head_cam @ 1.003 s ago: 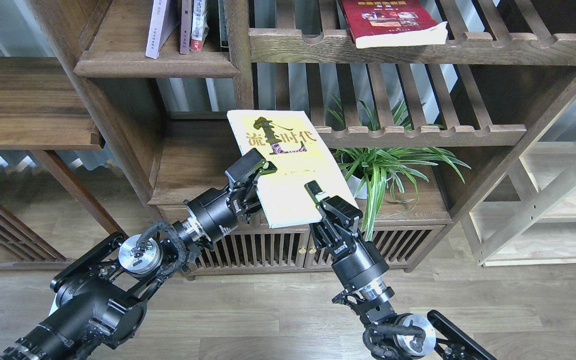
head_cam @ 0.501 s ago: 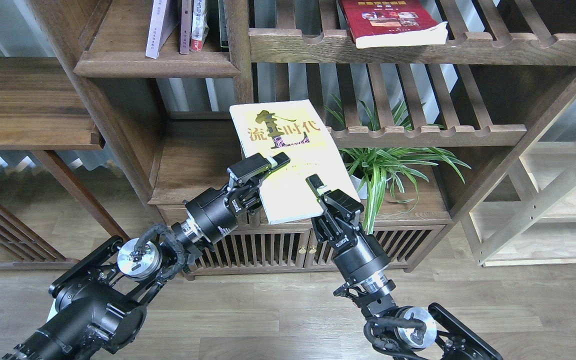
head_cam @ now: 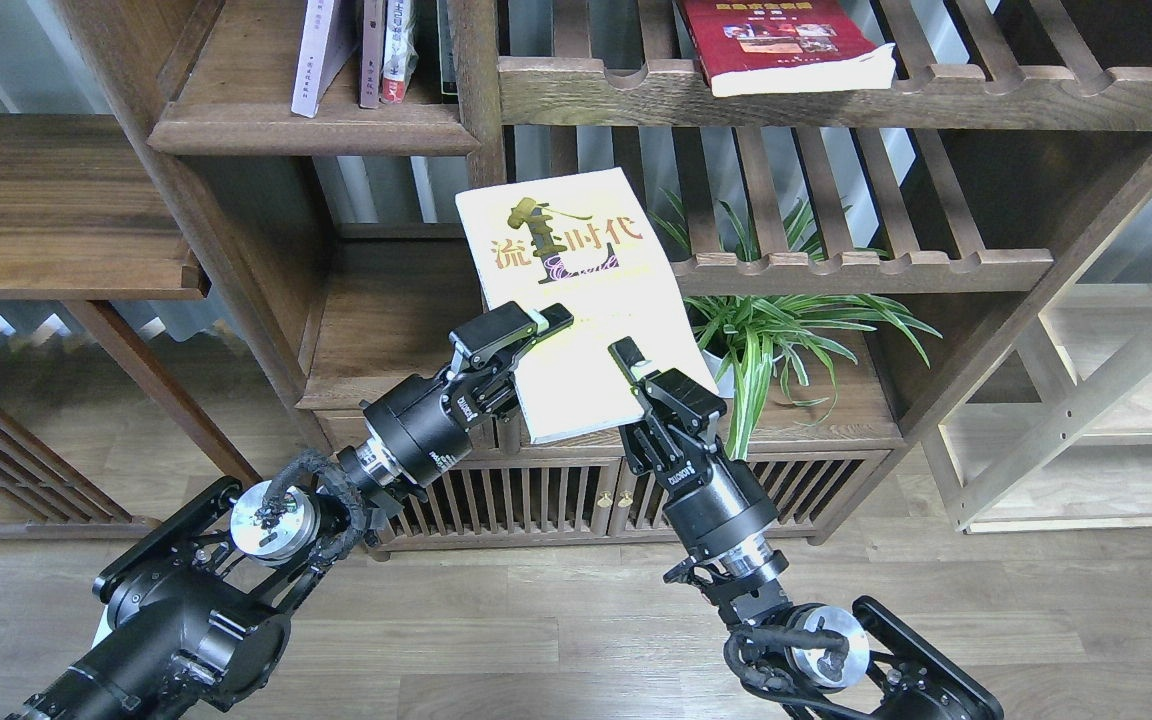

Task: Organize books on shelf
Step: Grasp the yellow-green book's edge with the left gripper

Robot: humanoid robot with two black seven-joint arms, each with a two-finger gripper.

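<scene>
Rising since a moment ago, the yellow-green book (head_cam: 576,300) is climbing farther up in front of the bookcase, its top edge now overlapping the gap below the solid dark-brown shelf (head_cam: 311,125). Its long axis is running from near-right to far-left, title end pointing up and away, cover facing the camera with dark characters on a pale yellow panel. The left arm is travelling up with it. The left end effector (head_cam: 526,335) is pinching the book's left edge, one finger lying across the cover. The right end effector (head_cam: 636,375) is clamping the near-right corner. Meanwhile the lavender-white book (head_cam: 321,50) is leaning on that shelf, and the dark red book (head_cam: 781,40) is lying flat on the slatted rack (head_cam: 836,95) to the right.
</scene>
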